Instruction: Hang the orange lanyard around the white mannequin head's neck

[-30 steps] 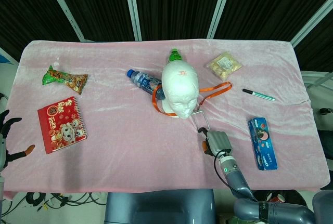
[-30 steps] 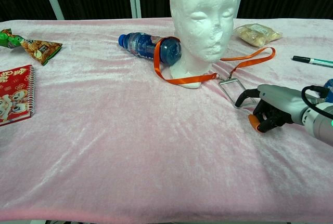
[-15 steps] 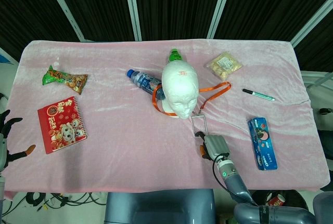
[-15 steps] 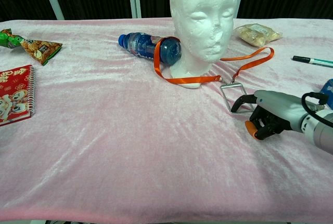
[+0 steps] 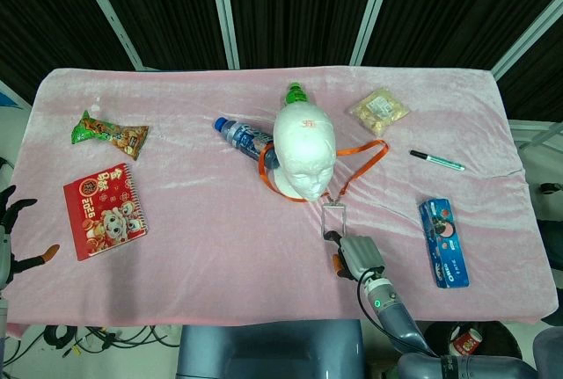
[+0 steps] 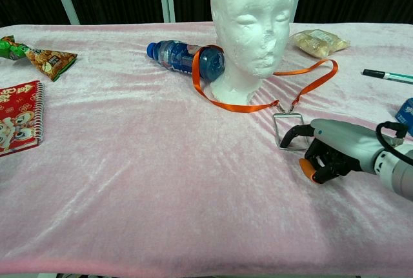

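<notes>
Two views: lanyard draped at mannequin, right hand on its badge end

Head view: orange lanyard (image 5: 362, 162) loops round the base of the white mannequin head (image 5: 304, 149) and trails right and forward on the pink bench (image 5: 202, 221). Clear badge holder (image 5: 334, 218) hangs off the strap's near end, flat on the cloth. Right hand (image 5: 355, 256) sits just below the badge holder. Left hand (image 5: 10, 234) at far left edge, fingers spread, holding nothing.

Chest view: strap runs from the mannequin's neck, front run lying on the cloth, not up around the neck all the way. Right hand (image 6: 329, 151) has fingers curled in, dark fingertip (image 6: 293, 133) touching the badge holder (image 6: 290, 129) frame; cannot tell if it truly grasps it.
</notes>
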You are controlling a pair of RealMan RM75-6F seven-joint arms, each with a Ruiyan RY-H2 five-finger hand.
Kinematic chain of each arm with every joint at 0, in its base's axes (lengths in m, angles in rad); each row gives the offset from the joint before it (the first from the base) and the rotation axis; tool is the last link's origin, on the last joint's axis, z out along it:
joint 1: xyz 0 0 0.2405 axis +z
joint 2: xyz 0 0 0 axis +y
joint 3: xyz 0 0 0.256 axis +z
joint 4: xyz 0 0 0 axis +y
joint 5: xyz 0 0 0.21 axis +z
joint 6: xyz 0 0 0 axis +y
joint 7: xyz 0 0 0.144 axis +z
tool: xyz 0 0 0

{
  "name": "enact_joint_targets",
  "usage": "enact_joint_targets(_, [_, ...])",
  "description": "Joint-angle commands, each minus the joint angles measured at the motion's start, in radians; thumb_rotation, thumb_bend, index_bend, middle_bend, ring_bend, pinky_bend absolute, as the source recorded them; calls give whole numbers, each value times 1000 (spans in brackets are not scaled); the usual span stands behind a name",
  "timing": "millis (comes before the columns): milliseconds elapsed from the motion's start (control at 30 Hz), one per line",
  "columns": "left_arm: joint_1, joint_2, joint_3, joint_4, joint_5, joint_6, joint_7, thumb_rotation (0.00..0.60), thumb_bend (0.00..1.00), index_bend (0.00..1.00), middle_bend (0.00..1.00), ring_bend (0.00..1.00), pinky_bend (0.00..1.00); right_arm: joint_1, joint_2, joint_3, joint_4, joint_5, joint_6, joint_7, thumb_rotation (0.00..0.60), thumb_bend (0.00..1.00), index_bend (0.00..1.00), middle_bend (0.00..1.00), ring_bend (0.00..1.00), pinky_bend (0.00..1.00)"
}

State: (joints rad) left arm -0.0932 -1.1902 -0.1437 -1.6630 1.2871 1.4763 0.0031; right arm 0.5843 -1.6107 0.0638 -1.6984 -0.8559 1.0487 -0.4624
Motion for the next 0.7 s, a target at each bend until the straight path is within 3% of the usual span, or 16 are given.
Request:
enact_joint_targets(33, [0, 0, 0, -1, 1, 0, 0, 600, 87, 231, 54, 0, 0, -3, 4, -6, -13, -4, 2, -4, 600, 578, 280, 807, 830, 877])
enact_joint_targets(700, [3, -1, -4, -2, 1, 1, 3, 600, 87, 231, 54, 0, 0, -41, 27, -80, -107, -74, 27, -15, 600, 578, 280, 808, 830, 877])
